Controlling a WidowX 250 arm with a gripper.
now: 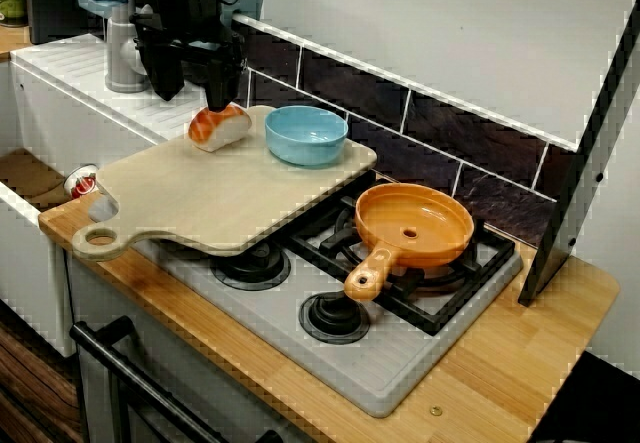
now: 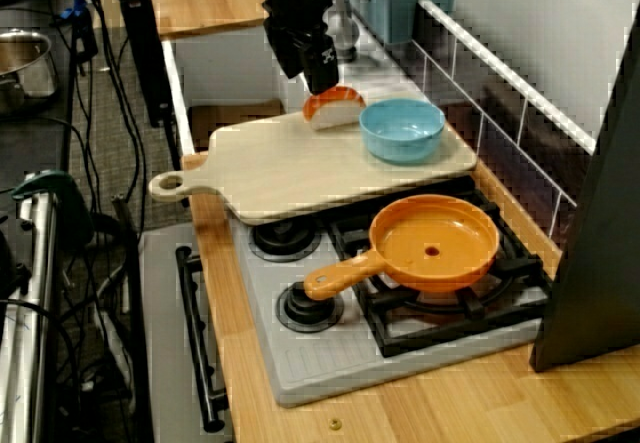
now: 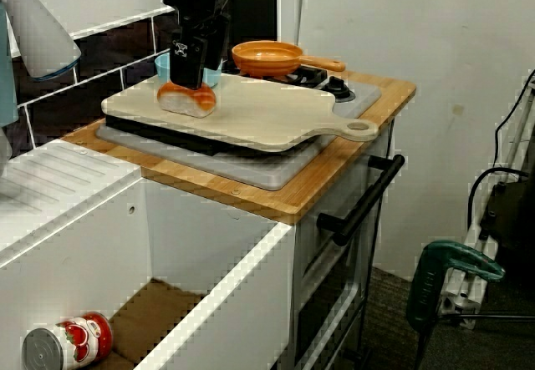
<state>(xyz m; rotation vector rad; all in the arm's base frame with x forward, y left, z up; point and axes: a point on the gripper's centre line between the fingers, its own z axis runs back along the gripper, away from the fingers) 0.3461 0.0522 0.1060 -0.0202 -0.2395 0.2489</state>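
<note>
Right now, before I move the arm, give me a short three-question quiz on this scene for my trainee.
1. True or false: the blue bowl stands on the cutting board.
2. Which thing is the pincer closest to? A. blue bowl B. orange-and-white toy food C. tomato can
3. In a few words: where does the tomato can lie?
Key: 1 true; 2 B; 3 in the white sink beside the stove.
</note>
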